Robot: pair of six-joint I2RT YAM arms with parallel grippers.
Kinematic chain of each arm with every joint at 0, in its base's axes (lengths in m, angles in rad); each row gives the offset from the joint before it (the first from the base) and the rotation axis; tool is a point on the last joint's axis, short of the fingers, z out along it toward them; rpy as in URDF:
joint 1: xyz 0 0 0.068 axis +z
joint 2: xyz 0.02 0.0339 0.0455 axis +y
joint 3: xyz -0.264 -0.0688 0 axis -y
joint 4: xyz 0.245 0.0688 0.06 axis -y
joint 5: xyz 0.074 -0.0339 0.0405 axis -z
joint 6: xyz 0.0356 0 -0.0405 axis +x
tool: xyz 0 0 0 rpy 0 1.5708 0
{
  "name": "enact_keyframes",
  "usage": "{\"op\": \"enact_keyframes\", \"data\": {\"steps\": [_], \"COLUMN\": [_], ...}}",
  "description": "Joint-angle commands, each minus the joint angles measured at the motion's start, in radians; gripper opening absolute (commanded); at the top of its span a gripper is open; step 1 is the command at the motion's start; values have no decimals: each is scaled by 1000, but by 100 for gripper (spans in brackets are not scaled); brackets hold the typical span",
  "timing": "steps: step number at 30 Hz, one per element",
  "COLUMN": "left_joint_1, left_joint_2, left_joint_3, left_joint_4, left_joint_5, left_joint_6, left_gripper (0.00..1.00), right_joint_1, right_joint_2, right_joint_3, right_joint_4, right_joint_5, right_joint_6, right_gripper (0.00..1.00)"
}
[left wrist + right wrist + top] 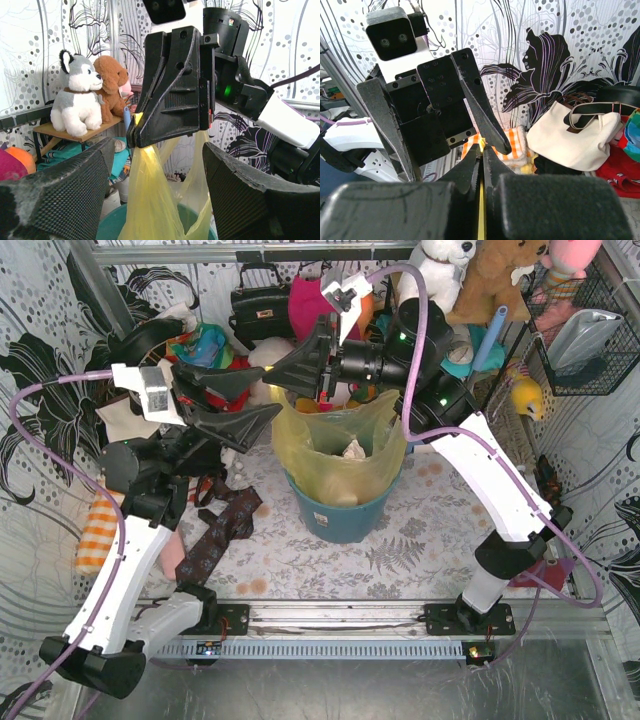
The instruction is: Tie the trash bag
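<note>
Trash bag point(345, 452) seated in teal bin point(340, 522), crumpled paper point(353, 449) seen inside it, one strip of bag edge drawn up above the bin, clamped in the closed jaws of right gripper point(134, 136), left gripper point(262, 395) held above the bin's left side, jaws wide apart, nothing gripped.

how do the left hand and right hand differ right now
The right hand is shut, pinching the trash bag's top edge; the left hand is open, holding nothing. The right hand points sideways toward the left hand, whose fingers straddle its tip. Both hang above the bin.
</note>
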Motion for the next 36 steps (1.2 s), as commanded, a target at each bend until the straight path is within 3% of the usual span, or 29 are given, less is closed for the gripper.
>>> {"op": "enact_keyframes", "data": {"steps": [1,12,23,36], "left_joint_1": [0,0,0,0], "left_joint_2": [23,116,167,223], "left_joint_3": [23,37,37,10], "left_joint_4": [51,178,328,453], "left_joint_5": [40,64,133,165], "left_joint_6": [31,-49,-171,-295], "left_gripper": [80,80,53,55], "right_joint_1": [5,12,13,13], "right_joint_2": [-37,-36,-70,-79], "right_joint_3": [-9,-20,-32,-50], "right_joint_4": [50,66,68,78], "right_joint_5": [-10,-6,2,8], "right_joint_6": [19,31,29,33], "right_gripper": [0,0,0,0]}}
